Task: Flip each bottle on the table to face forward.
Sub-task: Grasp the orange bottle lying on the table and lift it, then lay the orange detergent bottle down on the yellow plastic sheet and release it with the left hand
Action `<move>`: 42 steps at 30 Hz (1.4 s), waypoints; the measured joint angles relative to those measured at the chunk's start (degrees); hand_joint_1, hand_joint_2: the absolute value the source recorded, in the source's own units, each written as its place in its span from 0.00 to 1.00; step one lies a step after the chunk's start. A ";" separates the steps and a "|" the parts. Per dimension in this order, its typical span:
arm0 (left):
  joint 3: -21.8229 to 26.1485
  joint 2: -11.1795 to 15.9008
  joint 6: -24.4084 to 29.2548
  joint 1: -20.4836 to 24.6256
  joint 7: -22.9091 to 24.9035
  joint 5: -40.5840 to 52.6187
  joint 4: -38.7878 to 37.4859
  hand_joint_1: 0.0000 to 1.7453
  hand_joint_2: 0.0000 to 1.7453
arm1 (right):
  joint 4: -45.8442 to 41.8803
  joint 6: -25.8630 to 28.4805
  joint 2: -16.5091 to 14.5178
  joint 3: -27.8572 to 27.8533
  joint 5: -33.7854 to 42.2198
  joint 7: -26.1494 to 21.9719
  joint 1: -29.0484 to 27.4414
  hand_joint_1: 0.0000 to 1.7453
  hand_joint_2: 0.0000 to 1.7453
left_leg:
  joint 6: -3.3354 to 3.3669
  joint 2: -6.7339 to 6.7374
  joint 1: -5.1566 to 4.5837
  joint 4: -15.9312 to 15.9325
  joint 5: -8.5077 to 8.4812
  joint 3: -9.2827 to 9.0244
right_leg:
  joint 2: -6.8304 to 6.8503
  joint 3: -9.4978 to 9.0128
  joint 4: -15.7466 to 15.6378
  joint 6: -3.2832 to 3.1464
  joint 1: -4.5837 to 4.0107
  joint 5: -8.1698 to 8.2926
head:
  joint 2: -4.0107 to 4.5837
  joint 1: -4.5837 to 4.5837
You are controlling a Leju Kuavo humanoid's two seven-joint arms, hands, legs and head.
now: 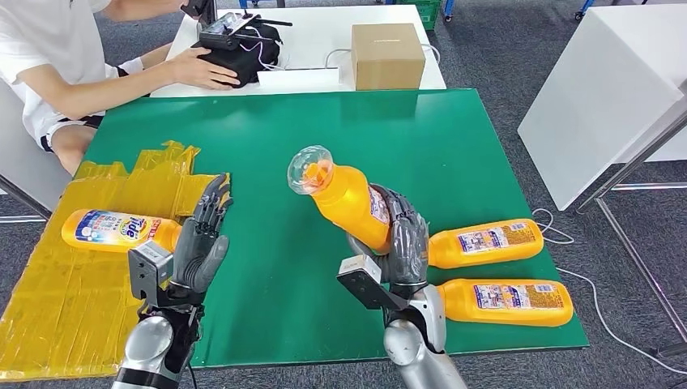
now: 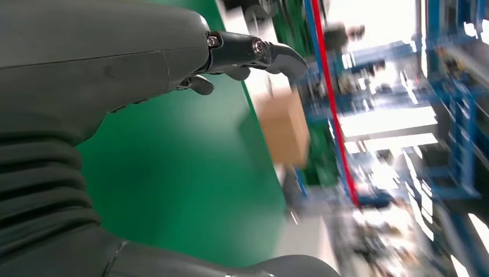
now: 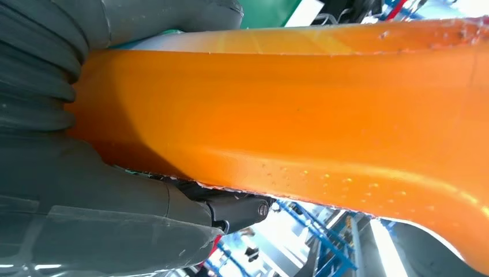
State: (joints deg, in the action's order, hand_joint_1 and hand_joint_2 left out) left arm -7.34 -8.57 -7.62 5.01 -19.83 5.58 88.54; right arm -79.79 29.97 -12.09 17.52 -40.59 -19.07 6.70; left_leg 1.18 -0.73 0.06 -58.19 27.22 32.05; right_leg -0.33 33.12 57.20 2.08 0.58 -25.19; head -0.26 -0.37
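The right hand (image 1: 405, 243) grips an orange detergent bottle (image 1: 348, 198) around its lower body and holds it above the green table mat (image 1: 275, 146), tilted, its clear cap (image 1: 310, 170) raised toward the mat's middle. In the right wrist view the held bottle's orange side (image 3: 300, 109) lies close against the hand. Two more orange bottles lie on their sides at the mat's right edge, small-print labels up: one (image 1: 484, 242) just beside the right hand, the other (image 1: 506, 301) nearer the mat's front edge. A fourth bottle (image 1: 117, 229), showing a Tide label, lies on the yellow plastic sheet (image 1: 73, 300) covering the mat's left part. The left hand (image 1: 202, 239) is empty, fingers spread, over the yellow sheet's right edge beside that bottle. Beyond the mat's far edge stand a cardboard box (image 1: 387, 55) and a seated person (image 1: 73, 65)
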 joint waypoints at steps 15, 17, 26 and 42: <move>-3.67 1.51 -5.64 0.73 0.34 -8.12 0.06 0.00 1.00 | 7.53 -8.08 -3.03 2.18 6.63 -4.17 4.22 1.00 1.00 | 0.00 0.00 0.00 0.00 -0.01 -0.01 | 0.00 -0.01 0.01 0.00 0.00 0.00 | 0.00 0.00; -4.10 1.57 -5.48 1.11 0.26 -8.48 0.01 0.00 1.00 | 8.82 -9.15 -3.63 3.54 6.86 -4.61 4.86 1.00 1.00 | 0.00 0.00 0.00 0.00 -0.01 0.00 | 0.00 0.00 0.01 0.00 0.00 0.00 | 0.00 0.00; -4.37 1.74 -4.00 1.66 -0.25 -8.28 -0.34 0.00 1.00 | 11.93 -11.58 -5.37 9.68 6.55 -4.77 6.78 1.00 1.00 | 0.00 0.00 0.01 0.00 -0.01 0.00 | -0.01 0.01 0.01 0.00 -0.01 0.00 | 0.00 0.01; -4.29 1.84 -0.97 2.64 -1.74 -5.49 -1.59 0.00 1.00 | 13.50 -24.20 -5.47 14.29 12.89 -4.35 8.43 1.00 1.00 | -0.01 -0.01 0.01 0.00 -0.01 0.00 | 0.00 0.01 0.01 0.00 -0.01 0.00 | 0.00 0.00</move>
State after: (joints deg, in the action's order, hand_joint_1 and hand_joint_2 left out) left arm -11.63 -6.74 -8.58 7.66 -21.57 0.09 86.95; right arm -66.29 5.76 -17.56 31.82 -27.70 -23.42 15.13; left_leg 1.17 -0.73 0.06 -58.18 27.21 32.05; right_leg -0.33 33.13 57.21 2.08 0.57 -25.19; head -0.26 -0.37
